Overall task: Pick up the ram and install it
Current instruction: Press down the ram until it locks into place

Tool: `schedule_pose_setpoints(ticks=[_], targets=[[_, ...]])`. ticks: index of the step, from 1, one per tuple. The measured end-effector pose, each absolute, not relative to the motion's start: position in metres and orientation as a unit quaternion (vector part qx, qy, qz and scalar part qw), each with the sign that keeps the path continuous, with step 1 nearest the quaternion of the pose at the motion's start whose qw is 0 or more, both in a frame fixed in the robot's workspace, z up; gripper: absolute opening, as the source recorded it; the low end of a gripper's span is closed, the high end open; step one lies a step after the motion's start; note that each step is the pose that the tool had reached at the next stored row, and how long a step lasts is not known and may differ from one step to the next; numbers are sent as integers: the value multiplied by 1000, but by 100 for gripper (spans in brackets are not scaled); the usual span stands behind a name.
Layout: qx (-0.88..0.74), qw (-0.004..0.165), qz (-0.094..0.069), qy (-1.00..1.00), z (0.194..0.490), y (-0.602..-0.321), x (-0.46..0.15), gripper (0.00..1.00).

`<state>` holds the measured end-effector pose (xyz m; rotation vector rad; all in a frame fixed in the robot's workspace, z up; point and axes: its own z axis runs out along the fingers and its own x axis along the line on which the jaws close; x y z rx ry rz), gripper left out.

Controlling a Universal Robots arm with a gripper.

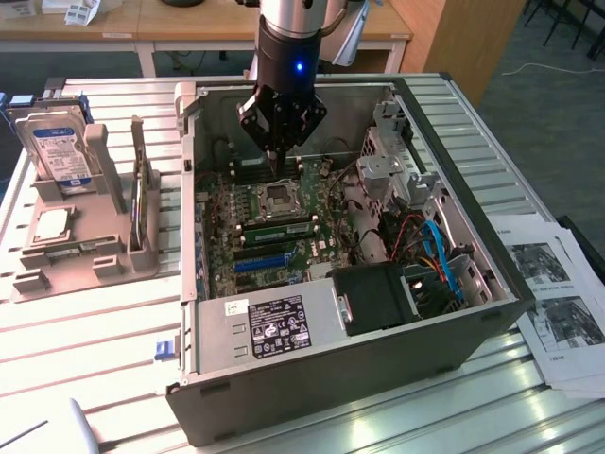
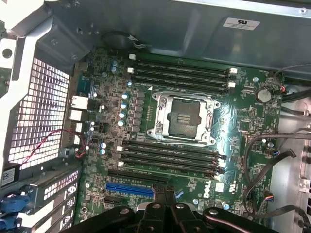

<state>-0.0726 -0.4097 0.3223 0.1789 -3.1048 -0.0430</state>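
Exterior view: arm points straight down, gripper (image 1: 275, 152) closed and empty above the motherboard (image 1: 269, 222). 1 ram (image 1: 282, 228) sits at the socket's (image 1: 279, 197) 6 o'clock.

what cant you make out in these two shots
- Whether a ram stick already sits in a slot: exterior view, too small to tell; the memory slots look bare in the wrist view.
- Motherboard behind the gripper: exterior view, hidden by it.
- Hard drive lower part: exterior view, hidden in the grey holder.
- Case label: wrist view, print too small.

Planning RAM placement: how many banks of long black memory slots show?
2: one bank beside the grey metal case wall, one between the square silver socket and blue slot.
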Motion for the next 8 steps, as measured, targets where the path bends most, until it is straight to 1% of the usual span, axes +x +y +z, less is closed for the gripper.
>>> schedule_pose_setpoints(ticks=[3,8], targets=[[57,11,-13,-998,322,-410,-73,10],[34,10,-13,-999,322,-410,-73,10]])
